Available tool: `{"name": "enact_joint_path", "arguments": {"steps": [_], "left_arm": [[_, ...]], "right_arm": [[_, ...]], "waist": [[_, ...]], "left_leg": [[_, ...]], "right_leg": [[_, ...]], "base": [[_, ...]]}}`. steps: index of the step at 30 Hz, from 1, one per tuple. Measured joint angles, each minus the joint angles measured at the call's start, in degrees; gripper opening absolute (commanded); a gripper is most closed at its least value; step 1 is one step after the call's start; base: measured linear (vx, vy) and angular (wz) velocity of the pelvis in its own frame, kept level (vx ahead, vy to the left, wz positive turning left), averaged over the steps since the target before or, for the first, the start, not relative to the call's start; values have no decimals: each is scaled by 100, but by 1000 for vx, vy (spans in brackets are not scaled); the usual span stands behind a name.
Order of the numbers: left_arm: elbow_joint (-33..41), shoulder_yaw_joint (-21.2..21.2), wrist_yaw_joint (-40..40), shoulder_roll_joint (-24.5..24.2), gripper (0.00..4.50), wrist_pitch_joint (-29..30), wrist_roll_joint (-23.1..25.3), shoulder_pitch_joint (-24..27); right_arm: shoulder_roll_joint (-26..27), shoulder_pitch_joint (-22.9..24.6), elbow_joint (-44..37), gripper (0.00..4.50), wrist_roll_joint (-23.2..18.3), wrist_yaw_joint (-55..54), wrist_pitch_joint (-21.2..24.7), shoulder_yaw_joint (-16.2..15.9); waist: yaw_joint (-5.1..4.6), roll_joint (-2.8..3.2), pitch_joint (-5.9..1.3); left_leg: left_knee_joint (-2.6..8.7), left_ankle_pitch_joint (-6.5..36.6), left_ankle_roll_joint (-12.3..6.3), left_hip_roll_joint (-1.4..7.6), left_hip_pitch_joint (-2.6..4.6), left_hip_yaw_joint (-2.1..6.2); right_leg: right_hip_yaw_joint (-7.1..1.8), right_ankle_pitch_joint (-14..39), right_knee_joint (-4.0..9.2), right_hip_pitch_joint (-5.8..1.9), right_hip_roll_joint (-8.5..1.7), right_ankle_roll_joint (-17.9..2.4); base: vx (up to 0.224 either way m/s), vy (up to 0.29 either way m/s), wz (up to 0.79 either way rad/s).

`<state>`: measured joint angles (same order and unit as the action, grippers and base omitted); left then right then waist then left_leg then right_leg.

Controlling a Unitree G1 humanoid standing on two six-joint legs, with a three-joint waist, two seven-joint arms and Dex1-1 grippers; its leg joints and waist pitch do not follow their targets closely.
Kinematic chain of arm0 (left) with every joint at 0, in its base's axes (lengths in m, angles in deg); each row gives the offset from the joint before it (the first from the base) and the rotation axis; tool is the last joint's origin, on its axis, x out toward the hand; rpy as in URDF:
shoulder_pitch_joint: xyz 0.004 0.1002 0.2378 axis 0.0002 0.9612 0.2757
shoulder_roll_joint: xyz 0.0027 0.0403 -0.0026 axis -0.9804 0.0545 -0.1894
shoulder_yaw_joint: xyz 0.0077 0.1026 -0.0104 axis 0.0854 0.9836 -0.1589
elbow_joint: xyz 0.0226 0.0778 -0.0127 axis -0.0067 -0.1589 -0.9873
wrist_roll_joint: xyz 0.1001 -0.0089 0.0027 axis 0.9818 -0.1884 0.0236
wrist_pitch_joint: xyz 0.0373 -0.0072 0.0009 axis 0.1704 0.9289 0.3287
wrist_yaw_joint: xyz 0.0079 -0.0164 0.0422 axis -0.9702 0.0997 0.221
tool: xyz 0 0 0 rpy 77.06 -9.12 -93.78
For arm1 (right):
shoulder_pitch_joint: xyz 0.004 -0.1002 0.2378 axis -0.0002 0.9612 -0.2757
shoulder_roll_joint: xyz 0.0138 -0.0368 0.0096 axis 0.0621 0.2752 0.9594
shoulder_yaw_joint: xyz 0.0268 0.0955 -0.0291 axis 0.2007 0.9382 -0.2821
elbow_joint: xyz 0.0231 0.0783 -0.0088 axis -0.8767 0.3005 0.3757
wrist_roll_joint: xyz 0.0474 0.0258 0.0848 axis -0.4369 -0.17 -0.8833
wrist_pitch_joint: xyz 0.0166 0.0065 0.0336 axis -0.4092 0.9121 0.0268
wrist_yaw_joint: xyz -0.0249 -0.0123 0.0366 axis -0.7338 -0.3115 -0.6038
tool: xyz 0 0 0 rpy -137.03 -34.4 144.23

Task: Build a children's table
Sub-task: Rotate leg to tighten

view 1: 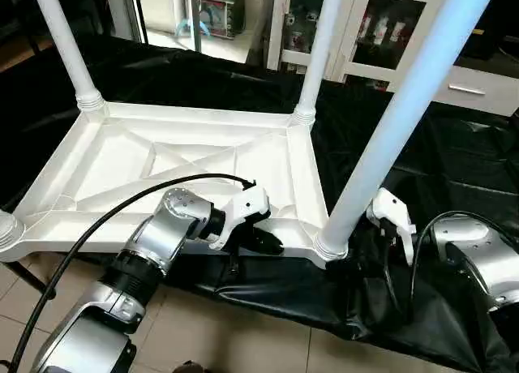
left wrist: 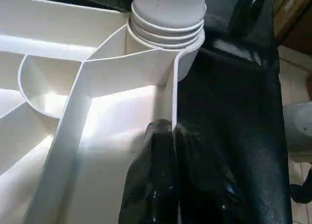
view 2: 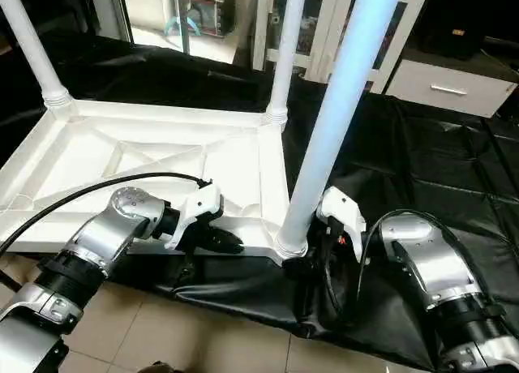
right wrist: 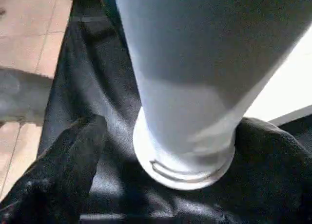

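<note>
— Since it lies upside down on the black sheet (view 1: 454, 154) with legs standing in its corner sockets, how will the table top (view 1: 186, 158) handle?

— Light, stiff, slick plastic, I'd judge; take it by the rim or ribs.

— And the grippers?

— The left gripper (view 1: 263, 242) is pinched shut on the near rim wall; the right gripper (view 2: 328, 255) stands wide open beside the near leg (view 1: 389, 134), holding nothing.

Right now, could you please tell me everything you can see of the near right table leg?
The near right leg is a long, tapered tube of white plastic, with a ribbed collar at its base. It stands almost upright, slightly tilted, in the corner socket of the upturned tabletop. The open right gripper sits beside its base.
</note>
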<state>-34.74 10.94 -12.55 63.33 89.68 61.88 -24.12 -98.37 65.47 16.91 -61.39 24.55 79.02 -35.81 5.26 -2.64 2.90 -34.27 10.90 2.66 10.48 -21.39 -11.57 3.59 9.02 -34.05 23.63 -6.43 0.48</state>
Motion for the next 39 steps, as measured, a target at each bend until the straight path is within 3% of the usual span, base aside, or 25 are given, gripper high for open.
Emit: {"name": "enact_joint_path", "arguments": {"steps": [8,9,17,18,28,32,35,39], "left_arm": [[46,12,-27,-51,0,24,6,2],[53,13,-29,-51,0,31,6,5],[100,33,-84,-64,0,81,3,18],[101,38,-89,-65,0,84,2,18],[152,72,-151,-124,0,188,2,18],[-25,-52,246,-25,0,264,124,-56],[-494,-204,984,333,0,306,228,-283],[-1134,-480,2139,984,0,436,216,-582]], "right_arm": [[99,-162,274,395,78,18,-137,-17],[99,-168,291,364,78,20,-158,-17],[103,-191,384,312,74,105,-219,-16],[103,-192,395,289,73,116,-225,-16],[195,-149,415,272,53,89,-217,16],[593,-133,608,272,66,-615,-65,266],[1079,-173,808,272,62,-1707,216,649],[1682,-232,920,272,126,-3190,470,1053]], "waist": [[-18,-7,-1],[-18,-6,-1],[-17,-6,-2],[-16,-6,-2],[-24,-6,-3],[-94,-13,-8],[-185,-11,-9],[-194,-13,-8]], "left_leg": [[-4,0,0,0,0,0],[-4,0,0,1,0,0],[-6,0,-1,2,0,0],[-6,0,-1,2,1,0],[-8,0,0,9,15,0],[-16,-2,8,17,48,1],[-21,-5,14,14,49,6],[-23,-6,15,12,43,12]], "right_leg": [[0,0,-3,0,0,0],[0,0,-4,0,0,0],[0,0,-6,0,1,-1],[0,0,-6,0,1,-1],[0,-1,-10,-13,6,-1],[2,-12,-9,-42,13,-19],[3,-7,-2,-45,13,-10],[7,-6,5,-45,12,-8]], "base": [[0,0,0],[0,0,0],[0,0,0],[0,0,0],[0,0,0],[0,0,0],[0,0,0],[0,0,0]]}}
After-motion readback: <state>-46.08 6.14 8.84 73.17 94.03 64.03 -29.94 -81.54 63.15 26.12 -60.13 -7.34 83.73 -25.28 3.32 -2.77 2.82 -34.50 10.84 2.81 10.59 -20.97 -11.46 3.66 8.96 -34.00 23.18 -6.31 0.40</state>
